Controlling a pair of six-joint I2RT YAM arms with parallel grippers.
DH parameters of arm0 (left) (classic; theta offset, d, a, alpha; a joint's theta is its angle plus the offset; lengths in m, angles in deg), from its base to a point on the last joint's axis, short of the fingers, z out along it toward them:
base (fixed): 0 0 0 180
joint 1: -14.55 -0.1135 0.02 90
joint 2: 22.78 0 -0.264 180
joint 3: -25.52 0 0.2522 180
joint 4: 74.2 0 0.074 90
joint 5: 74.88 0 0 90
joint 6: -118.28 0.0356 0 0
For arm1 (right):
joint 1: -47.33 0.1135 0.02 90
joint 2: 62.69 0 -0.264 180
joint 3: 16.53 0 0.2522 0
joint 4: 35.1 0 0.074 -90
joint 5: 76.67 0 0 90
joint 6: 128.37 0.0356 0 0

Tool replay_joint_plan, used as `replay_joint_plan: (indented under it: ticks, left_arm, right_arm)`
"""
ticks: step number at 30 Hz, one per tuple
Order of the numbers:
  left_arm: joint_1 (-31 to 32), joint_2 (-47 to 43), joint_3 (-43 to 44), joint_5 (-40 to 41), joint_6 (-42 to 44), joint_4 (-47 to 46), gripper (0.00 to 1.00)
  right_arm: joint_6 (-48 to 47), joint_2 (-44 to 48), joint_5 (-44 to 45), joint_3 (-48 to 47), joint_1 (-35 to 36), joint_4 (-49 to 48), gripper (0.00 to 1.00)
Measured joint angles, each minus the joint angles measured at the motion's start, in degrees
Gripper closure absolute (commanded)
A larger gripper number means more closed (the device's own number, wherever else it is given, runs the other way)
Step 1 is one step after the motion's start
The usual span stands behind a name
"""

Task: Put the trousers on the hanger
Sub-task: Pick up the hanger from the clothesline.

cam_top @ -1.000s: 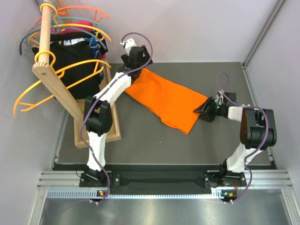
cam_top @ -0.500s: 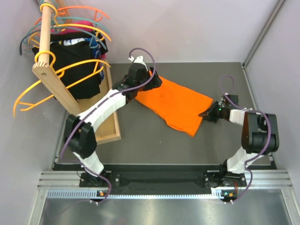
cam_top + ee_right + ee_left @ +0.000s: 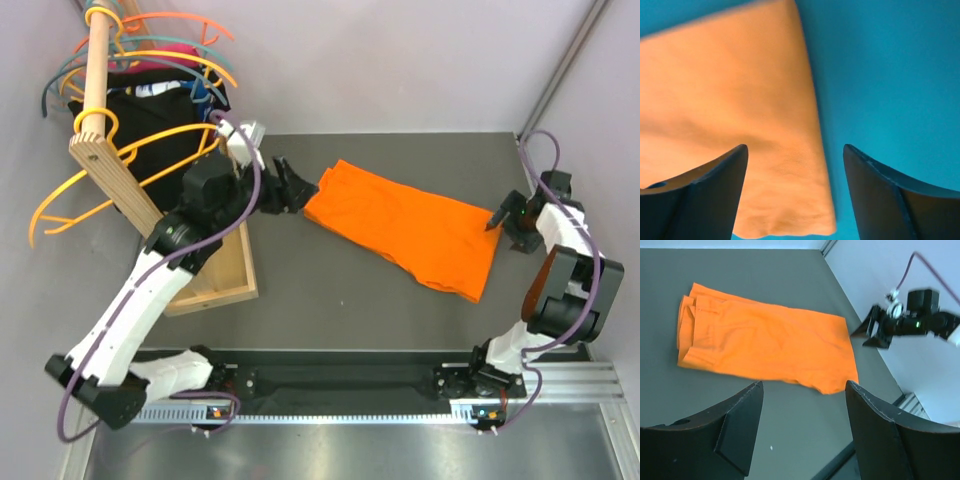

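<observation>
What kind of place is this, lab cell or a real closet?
Likely a lab test cell: plain walls box in a grey table, a wooden rack holds hangers, and a metal rail runs along the near edge.

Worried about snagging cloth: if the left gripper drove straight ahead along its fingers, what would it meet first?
Hard to say what comes first; the orange trousers lie flat well below the left gripper, whose jaws stand open. Its tilt is hard to judge, so I can't tell whether it would pass above them.

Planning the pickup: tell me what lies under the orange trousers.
The trousers lie flat on the dark table mat; nothing sticks out at their edges. Anything beneath the cloth is hidden.
</observation>
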Motion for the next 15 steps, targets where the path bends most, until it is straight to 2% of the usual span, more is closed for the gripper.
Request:
replay_joint_plan:
  ticks: [2, 3, 5, 9, 15]
  left_arm:
    - [0.1, -3.6, -1.1, 0.4, 0.5, 2.6, 0.25]
    - [0.1, -4.9, -1.4, 1.0, 0.8, 3.8, 0.24]
    - [0.2, -6.8, -1.9, 2.8, 1.2, 5.5, 0.21]
    - [0.2, -8.1, -2.2, 5.4, 1.7, 8.8, 0.26]
    - [0.2, -8.2, -5.7, 4.1, 2.2, 14.5, 0.29]
  right_arm:
    - [-0.9, -0.1, 1.7, -4.3, 1.0, 2.3, 0.11]
    - [-1.3, -0.2, 2.9, -7.1, 2.0, 4.1, 0.01]
    - [-1.7, -0.2, 4.8, -12.8, 4.7, 6.7, 0.00]
    - [-2.0, -0.2, 7.6, -24.6, 13.7, 10.4, 0.00]
    - [-1.7, 0.3, -0.6, -37.1, 30.5, 6.1, 0.00]
